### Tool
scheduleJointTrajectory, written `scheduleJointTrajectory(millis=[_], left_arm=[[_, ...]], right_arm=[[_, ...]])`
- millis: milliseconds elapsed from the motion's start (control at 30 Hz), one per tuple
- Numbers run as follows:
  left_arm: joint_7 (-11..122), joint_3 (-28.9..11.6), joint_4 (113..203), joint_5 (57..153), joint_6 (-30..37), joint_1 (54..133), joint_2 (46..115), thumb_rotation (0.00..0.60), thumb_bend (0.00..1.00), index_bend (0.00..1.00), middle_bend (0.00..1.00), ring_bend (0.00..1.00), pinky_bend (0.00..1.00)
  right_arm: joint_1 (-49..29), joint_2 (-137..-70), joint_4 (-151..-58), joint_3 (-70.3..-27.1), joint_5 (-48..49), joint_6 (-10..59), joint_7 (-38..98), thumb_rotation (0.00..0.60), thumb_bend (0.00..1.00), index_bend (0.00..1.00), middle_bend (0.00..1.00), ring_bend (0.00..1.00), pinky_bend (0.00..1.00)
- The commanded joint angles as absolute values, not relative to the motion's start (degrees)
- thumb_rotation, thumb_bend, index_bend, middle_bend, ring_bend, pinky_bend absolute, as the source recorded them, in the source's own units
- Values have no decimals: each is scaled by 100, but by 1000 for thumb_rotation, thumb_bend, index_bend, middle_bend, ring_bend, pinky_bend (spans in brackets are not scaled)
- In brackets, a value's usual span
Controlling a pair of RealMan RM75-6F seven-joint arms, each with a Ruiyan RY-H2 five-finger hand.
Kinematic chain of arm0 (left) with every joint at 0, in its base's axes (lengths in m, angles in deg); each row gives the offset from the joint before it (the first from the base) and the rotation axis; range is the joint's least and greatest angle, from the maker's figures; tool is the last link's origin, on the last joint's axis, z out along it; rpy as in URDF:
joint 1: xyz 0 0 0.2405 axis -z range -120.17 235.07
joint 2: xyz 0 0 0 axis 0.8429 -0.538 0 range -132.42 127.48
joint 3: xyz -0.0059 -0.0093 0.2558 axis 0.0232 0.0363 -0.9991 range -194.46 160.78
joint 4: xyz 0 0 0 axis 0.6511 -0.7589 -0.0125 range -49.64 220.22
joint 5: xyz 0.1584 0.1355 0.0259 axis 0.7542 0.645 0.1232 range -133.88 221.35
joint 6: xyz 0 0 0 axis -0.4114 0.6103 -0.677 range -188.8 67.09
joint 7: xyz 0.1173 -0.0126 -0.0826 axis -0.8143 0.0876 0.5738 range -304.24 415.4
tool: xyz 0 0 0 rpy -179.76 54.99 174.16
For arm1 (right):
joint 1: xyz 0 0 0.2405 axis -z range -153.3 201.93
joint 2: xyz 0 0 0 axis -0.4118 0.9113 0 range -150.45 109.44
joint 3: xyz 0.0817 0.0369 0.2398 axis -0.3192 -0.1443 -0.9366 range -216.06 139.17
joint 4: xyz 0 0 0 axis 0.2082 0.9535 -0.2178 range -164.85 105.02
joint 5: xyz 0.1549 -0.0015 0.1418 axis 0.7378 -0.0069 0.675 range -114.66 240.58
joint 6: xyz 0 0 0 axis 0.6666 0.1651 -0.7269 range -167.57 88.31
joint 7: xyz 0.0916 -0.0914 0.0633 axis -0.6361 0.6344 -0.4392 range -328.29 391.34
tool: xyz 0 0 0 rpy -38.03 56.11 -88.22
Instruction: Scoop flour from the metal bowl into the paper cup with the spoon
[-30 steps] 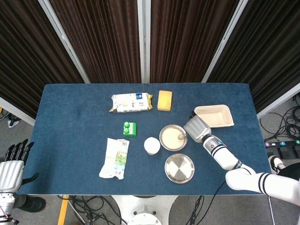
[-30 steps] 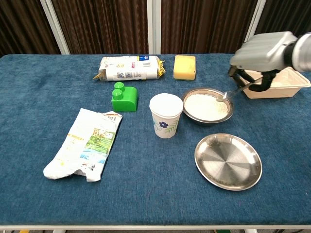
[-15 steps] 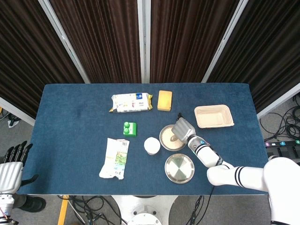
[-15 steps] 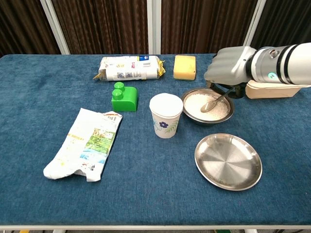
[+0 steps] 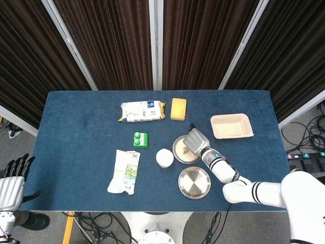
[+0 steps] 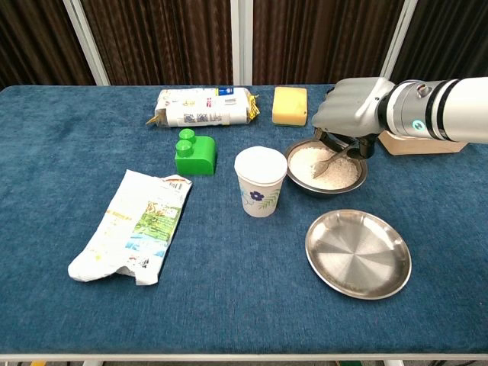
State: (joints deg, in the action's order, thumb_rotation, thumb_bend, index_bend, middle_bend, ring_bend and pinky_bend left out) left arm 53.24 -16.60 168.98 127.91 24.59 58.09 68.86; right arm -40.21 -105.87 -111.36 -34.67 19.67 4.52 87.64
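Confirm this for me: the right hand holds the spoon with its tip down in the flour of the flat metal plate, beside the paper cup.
One detail is wrong. The chest view shows the right hand holding the spoon with its tip in the flour of the metal bowl, beside the paper cup. The flat metal plate holds nothing.

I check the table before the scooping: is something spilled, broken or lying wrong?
Nothing spilled: flour stays inside the metal bowl, the paper cup stands upright. Only the snack bag lies crumpled and torn open at the near left.

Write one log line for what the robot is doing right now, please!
right hand: holds spoon | spoon: tip in flour, metal bowl | paper cup: upright beside bowl | left hand: idle off table
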Motion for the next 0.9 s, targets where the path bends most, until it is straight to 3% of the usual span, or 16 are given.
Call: scheduleJointTrajectory(millis=[33, 567, 900], left_arm=[[5307, -1652, 16922, 12787, 2466, 5807, 6869, 600, 0, 109, 50, 11, 0], [5035, -1629, 17213, 12827, 2550, 5800, 6722, 600, 0, 109, 50, 11, 0], [5003, -1615, 17291, 12827, 2558, 5802, 6670, 600, 0, 109, 50, 11, 0]], right_arm=[[-3785, -10461, -11156, -3507, 1570, 595, 8259, 600, 369, 621, 595, 289, 138], [-2806, -10443, -10671, -3543, -49, 1020, 6094, 600, 365, 622, 595, 288, 134], [-2624, -9982, -11088, -3807, -603, 1260, 5556, 600, 363, 623, 595, 289, 127]])
